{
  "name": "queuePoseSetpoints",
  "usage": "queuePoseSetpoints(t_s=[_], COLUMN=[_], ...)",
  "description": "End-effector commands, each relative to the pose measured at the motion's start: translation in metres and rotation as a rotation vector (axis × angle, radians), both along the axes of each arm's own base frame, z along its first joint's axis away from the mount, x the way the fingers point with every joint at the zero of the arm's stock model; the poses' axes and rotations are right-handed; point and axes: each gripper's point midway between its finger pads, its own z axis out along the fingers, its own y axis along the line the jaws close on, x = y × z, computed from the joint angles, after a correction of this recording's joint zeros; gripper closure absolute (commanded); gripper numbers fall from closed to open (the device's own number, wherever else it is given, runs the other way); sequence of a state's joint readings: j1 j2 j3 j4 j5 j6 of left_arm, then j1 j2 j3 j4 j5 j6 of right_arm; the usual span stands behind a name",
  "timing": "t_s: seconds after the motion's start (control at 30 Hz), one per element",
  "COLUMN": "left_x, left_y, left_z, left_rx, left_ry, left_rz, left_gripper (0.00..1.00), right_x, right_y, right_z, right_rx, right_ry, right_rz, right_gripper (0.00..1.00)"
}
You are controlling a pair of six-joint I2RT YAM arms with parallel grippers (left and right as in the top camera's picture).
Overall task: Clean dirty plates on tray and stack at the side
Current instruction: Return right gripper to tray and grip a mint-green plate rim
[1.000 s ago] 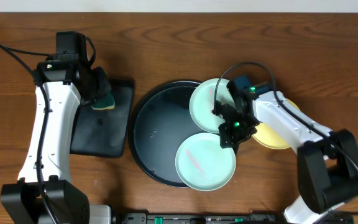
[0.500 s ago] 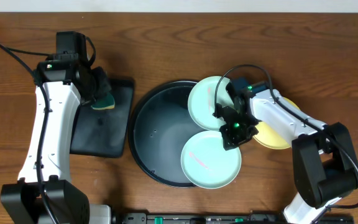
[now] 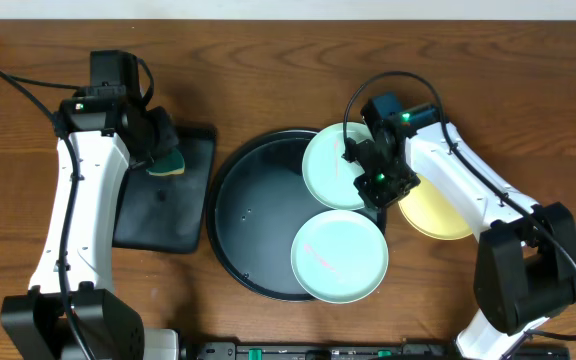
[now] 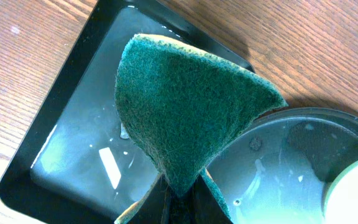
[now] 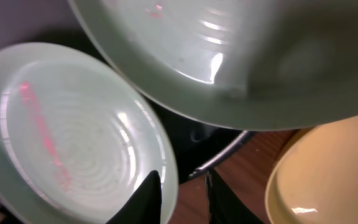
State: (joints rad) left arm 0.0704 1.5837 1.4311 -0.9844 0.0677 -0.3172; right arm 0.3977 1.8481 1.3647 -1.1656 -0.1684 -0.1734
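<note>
Right gripper [image 3: 379, 186] is pulling back from the pale mint green round plastic plate [image 3: 338, 257] at the near-right edge of the large round black tray [image 3: 253, 215], its fingers apart and empty. Second mint plate [image 3: 328, 165] is sitting on the tray's far-right rim, with the pale yellow plate [image 3: 446, 212] just right of the tray. The left gripper [image 4: 182, 202] is still pinching the green sponge [image 4: 185, 106] left of it.

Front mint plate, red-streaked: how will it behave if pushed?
The front mint plate looks thin and rigid, so probably light. It overhangs the rim of the glossy tray, so a push may slide or tip it.
</note>
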Motion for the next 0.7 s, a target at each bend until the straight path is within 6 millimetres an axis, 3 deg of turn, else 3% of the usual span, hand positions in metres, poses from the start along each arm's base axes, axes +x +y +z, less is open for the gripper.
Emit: queuePoseSetpoints(t_s=[0.0, 0.47, 0.67], left_x=[0.000, 0.000, 0.000], left_y=[0.005, 0.005, 0.005], left_z=[0.003, 0.003, 0.003], left_rx=[0.020, 0.020, 0.020], left_ry=[-0.009, -0.010, -0.010], left_rz=[0.002, 0.002, 0.002], left_gripper=[0.93, 0.93, 0.93], right_x=[-0.009, -0.031, -0.036], right_y=[-0.010, 0.007, 0.002], right_z=[-0.015, -0.039, -0.054], right_rx=[-0.060, 0.067, 0.022], right_ry=[0.011, 0.076, 0.067], right_rz=[0.014, 0.001, -0.031], right_gripper=[0.78, 0.79, 0.84])
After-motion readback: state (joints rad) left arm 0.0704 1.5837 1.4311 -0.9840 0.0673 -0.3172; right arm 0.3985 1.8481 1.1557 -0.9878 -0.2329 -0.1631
